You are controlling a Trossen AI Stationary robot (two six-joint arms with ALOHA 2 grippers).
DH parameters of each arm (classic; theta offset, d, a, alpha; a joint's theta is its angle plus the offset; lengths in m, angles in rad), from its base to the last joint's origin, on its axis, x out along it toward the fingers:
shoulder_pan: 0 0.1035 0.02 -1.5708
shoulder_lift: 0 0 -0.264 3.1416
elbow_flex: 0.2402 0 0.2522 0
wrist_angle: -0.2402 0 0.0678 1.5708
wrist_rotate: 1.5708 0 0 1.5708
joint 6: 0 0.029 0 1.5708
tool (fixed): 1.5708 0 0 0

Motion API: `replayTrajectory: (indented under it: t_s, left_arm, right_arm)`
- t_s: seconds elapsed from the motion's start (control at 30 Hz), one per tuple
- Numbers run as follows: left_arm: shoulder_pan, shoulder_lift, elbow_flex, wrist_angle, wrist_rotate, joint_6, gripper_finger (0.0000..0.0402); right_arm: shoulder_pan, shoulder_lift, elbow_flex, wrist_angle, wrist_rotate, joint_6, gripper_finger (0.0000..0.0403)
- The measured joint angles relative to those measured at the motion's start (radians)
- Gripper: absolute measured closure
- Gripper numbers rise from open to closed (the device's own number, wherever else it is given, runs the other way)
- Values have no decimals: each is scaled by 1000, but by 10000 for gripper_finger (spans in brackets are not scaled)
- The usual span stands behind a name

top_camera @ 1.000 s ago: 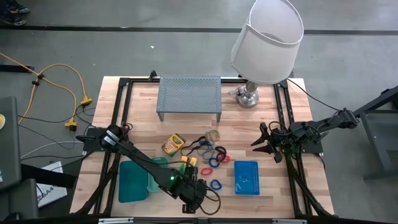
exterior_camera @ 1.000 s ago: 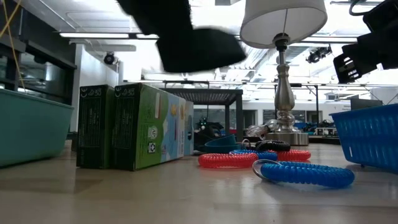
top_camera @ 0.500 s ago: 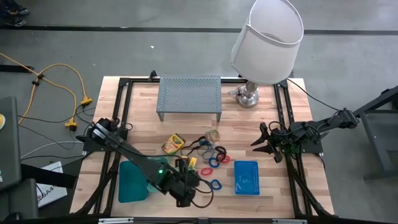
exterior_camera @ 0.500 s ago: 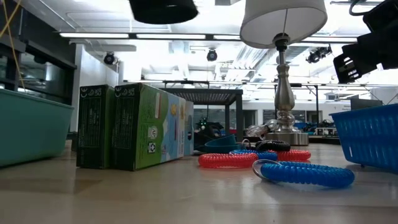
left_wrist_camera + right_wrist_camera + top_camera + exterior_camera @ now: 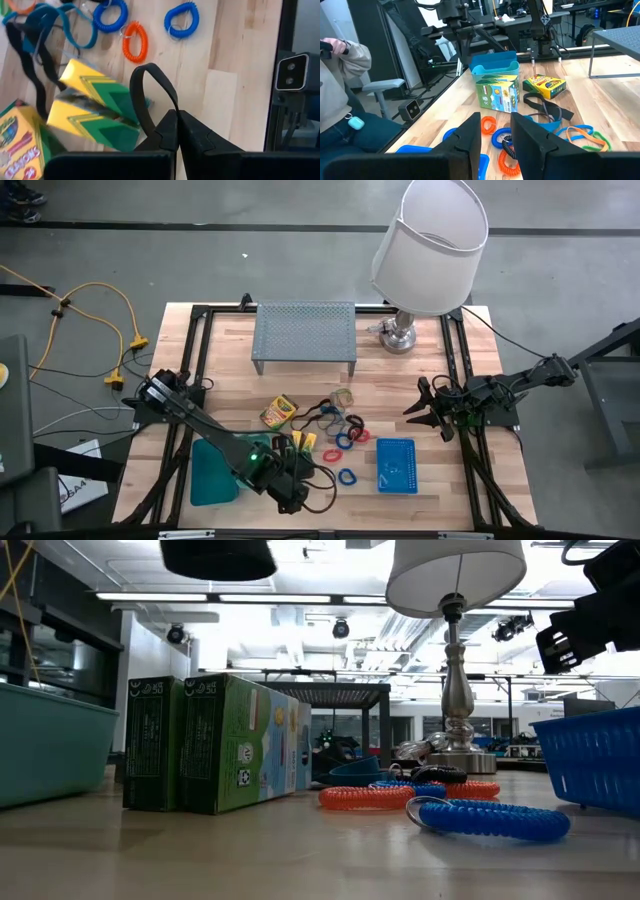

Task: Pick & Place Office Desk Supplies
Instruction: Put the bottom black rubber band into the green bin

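**Left arm lifts a black band over the near edge of the table**

The wooden table [image 5: 230,345] carries a white-shaded lamp [image 5: 430,242] at its far right corner and a grey perforated riser shelf [image 5: 305,332] at the far middle. Both dark arms reach in from the sides.

A teal tray [image 5: 208,472] lies at the near left, with a second, smaller teal tray just to its right, mostly hidden under the left arm. The blue mesh basket [image 5: 397,465] sits near right of centre.

The left gripper [image 5: 176,131] hangs above the near edge of the table, between the trays and the basket. Its fingers are pressed together, pinching a black band loop [image 5: 150,95] that stands up from the tips. Below it stand two yellow-green blocks [image 5: 95,107] side by side, and the small crayon box [image 5: 279,411] lies farther back, left of centre.

Red and blue coiled band loops [image 5: 347,440] lie scattered in the middle, one blue loop [image 5: 347,477] apart, nearer the front.

The right gripper [image 5: 424,413] waits over the right rail, its fingers spread and holding nothing.
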Motion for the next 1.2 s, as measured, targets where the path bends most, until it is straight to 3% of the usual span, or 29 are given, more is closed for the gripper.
replayTrajectory:
  t_s: [0.2,0.5,0.9,1.2]
  left_arm:
    - [-43,-28,-13,-89,-86,-92,401]
    - [-94,-100,-134,-91,-127,-238,401]
    - [-121,-306,-491,85,-88,-527,401]
    - [-149,-315,-539,89,-74,-656,401]
  right_arm:
    - [0,0,0,0,0,0,309]
    - [0,0,0,0,0,0,309]
    - [0,0,0,0,0,0,309]
    - [0,0,0,0,0,0,309]
